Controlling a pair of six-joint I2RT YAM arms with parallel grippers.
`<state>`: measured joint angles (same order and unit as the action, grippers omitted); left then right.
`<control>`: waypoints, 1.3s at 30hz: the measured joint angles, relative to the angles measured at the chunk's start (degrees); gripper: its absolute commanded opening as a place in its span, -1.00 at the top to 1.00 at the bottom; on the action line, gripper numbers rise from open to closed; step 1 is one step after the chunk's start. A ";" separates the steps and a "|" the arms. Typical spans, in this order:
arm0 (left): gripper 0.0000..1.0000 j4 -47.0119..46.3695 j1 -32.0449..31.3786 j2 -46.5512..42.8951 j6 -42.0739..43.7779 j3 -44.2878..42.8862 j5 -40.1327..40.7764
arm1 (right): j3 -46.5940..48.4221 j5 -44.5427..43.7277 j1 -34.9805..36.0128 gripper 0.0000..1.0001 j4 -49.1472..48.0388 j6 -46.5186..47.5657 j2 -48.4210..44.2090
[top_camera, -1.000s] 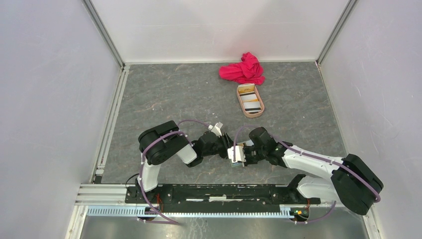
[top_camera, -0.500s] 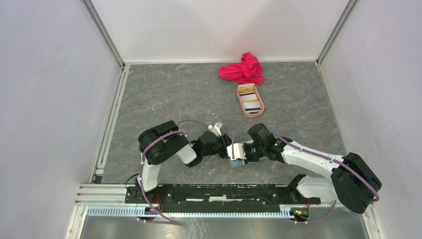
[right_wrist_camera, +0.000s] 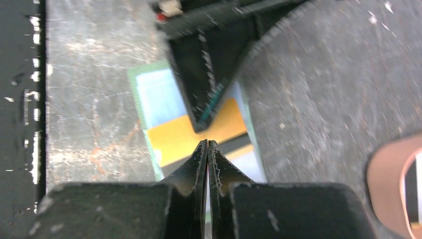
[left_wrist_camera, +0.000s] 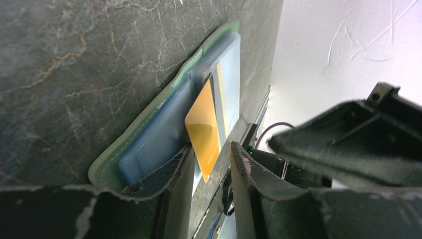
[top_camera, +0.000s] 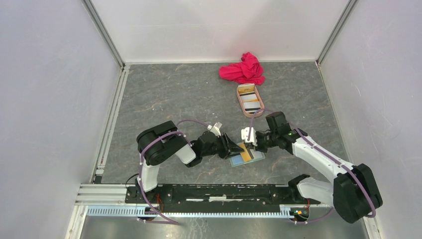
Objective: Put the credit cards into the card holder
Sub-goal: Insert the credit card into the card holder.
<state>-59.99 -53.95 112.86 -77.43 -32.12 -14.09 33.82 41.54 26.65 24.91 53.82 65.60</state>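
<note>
The open card holder (left_wrist_camera: pixel 149 144) lies flat on the table (top_camera: pixel 174 94) at the lower centre of the top view. The orange-yellow card (left_wrist_camera: pixel 204 129) lies aslant on its pale blue inside; whether it sits in a pocket I cannot tell. The left gripper (left_wrist_camera: pixel 211 149), jaws narrow, straddles the holder's near end, but a real pinch cannot be made out. The right gripper (right_wrist_camera: pixel 207 144) hovers above, pressed nearly together and empty. This looks like the close of one card's placing. Next, probably, the right gripper must go to the oval tray (top_camera: pixel 253 116) above centre, where other credit cards (top_camera: pixel 251 102) lie, spread its jaws and catch one thin edge inside the rim
</note>
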 measured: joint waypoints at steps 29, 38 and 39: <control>0.45 7.85 0.00 -4.61 0.17 1.55 0.31 | 0.02 -10.05 -9.60 0.86 -5.14 -10.54 -0.13; 0.45 11.43 0.00 -5.18 2.36 -0.13 0.48 | 0.02 -11.76 -9.97 0.89 -5.84 -11.87 0.57; 0.45 11.74 0.00 -5.18 2.54 -0.42 0.48 | 0.02 -12.13 -9.97 0.90 -5.97 -12.07 0.92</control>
<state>-48.25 -53.95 107.68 -74.89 -32.53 -13.61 33.85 29.41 16.69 18.94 41.76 66.52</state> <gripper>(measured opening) 0.274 0.059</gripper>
